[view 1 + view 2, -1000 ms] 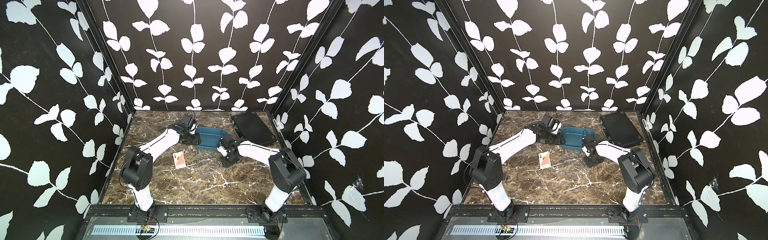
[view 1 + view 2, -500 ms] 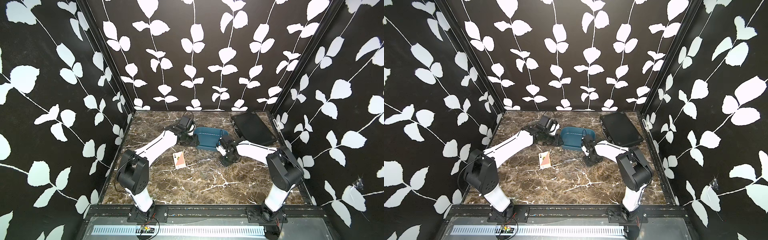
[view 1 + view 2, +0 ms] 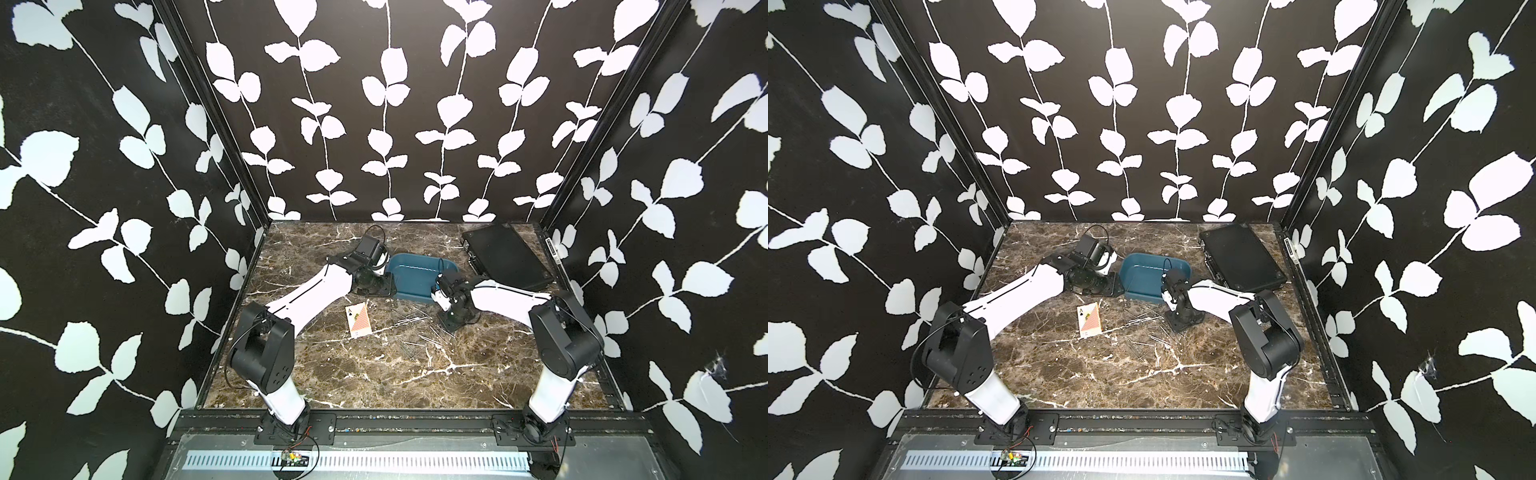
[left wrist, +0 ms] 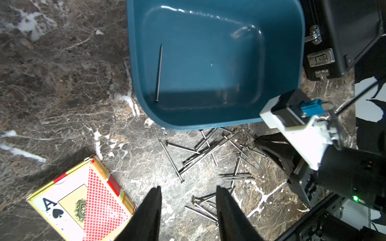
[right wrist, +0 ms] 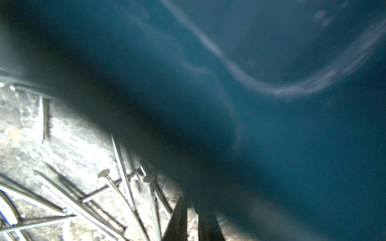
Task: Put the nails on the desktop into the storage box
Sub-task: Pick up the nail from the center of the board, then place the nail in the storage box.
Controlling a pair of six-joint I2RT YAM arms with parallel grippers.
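Observation:
Several thin silvery nails [image 4: 200, 154] lie scattered on the dark marble desktop [image 3: 374, 374], just in front of the teal storage box [image 3: 415, 270]. Both top views show the pile [image 3: 409, 320] [image 3: 1142, 318]. One nail [image 4: 158, 71] lies inside the box [image 4: 133, 62]. My left gripper [image 4: 188, 192] hangs open beside the box's left end [image 3: 380, 289], with nothing between its fingers. My right gripper [image 5: 193, 219] is down on the desktop against the box's front wall [image 5: 271, 125], at the pile's edge [image 3: 442, 316]. Its fingers are shut, and no nail shows plainly between them.
A red and yellow playing-card box [image 3: 358, 319] lies on the desktop left of the nails. At the back right, close to the storage box, sits a flat black case [image 3: 505, 255] with metal latches. Black leaf-patterned walls close off three sides.
My right gripper's jaws have closed at the edge of the nail pile. The left arm has drifted slightly to the left, its jaws still apart.

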